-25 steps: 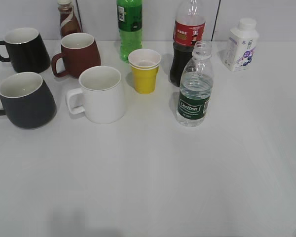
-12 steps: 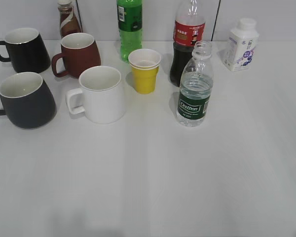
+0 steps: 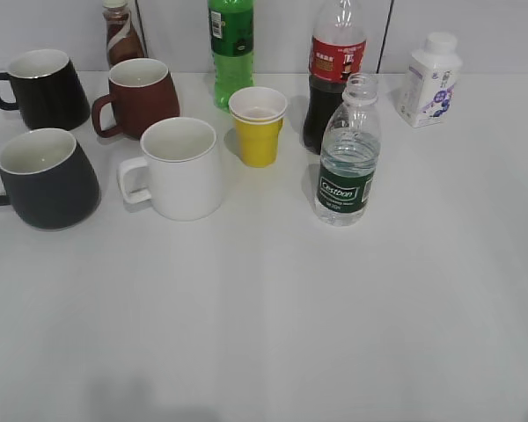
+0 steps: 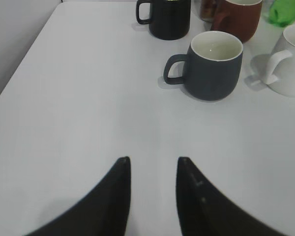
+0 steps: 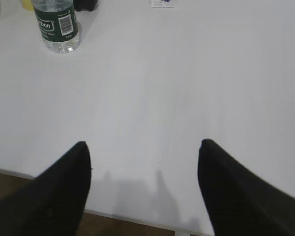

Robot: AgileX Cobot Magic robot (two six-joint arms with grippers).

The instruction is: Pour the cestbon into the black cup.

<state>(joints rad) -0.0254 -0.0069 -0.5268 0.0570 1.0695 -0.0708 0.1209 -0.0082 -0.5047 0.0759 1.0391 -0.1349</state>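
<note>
Two sets of black curved fingers (image 4: 152, 164) (image 5: 142, 147), both parted and empty; ribbed clear cestbon (image 3: 346, 158), matte rounded black cup (image 3: 46, 178).

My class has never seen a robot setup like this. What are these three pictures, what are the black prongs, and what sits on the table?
One camera faces the table; two ride on the robot's wrists. The black prongs are its left gripper and right gripper, both open, holding nothing. On the white table stand the uncapped cestbon water bottle, the black cup, a glossier black mug, a brown mug, a white mug, a yellow cup, a cola bottle, a green bottle and a small white bottle.
</note>
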